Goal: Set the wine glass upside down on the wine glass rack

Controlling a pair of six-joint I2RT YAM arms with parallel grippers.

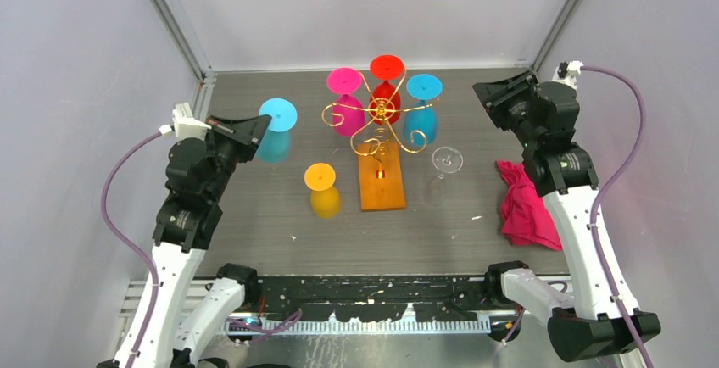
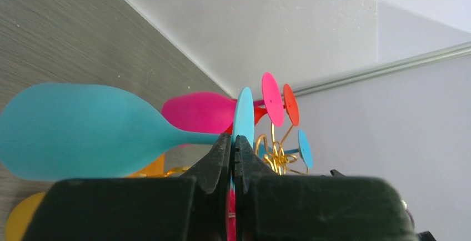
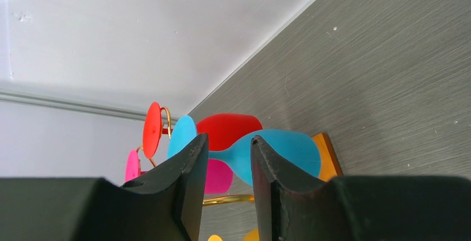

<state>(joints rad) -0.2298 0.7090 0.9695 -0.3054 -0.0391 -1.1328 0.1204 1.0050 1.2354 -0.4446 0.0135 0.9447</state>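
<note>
Though already turned bowl-down, was not yet on the wine glass rack (image 1: 381,114): turquoise wine glass (image 1: 273,144), toward the far left corner of the worktop (image 1: 254,232), well apart from the gold scrolls. Pinched at the stem, just under the foot, by the left gripper (image 2: 234,147), pressed shut on it; lifted clear of the worktop. Hovered partly spread and empty near the far right edge, aimed at the rack: right gripper (image 3: 227,144). Already hung bowl-down on the far scrolls: pink glass (image 1: 348,120), red glass (image 1: 386,67), blue glass (image 1: 423,122). Stood inverted on the worktop either side of the orange base (image 1: 381,188): yellow glass (image 1: 325,201) to the left, clear glass (image 1: 447,161) to the right; lay by the right edge, pink cloth (image 1: 526,207). Step in hand, as judged: carrying the held glass across to an apparently free near scroll. Best done by keeping the stem upright, passing above the yellow glass, entering the scroll from its open side with the wire just under the foot, lowering until seated, and only then easing the grip.
</note>
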